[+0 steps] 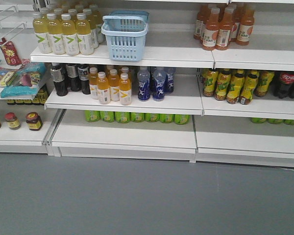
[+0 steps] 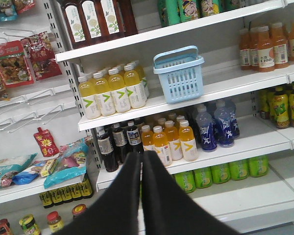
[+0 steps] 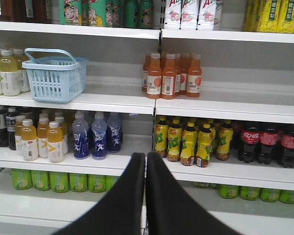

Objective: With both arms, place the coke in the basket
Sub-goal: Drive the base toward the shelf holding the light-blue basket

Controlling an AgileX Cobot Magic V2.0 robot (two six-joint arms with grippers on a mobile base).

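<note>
Basket (image 1: 125,46), one, on white shelf (image 1: 176,51), left pincer (image 2: 141,155) pressed together, right pincer (image 3: 146,156) pressed together

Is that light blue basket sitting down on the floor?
No, the basket stands on an upper shelf, right beside the pale yellow bottles, well above the grey floor.

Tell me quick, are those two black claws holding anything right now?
Left gripper: closed, holding nothing.
Right gripper: closed, holding nothing.
</note>
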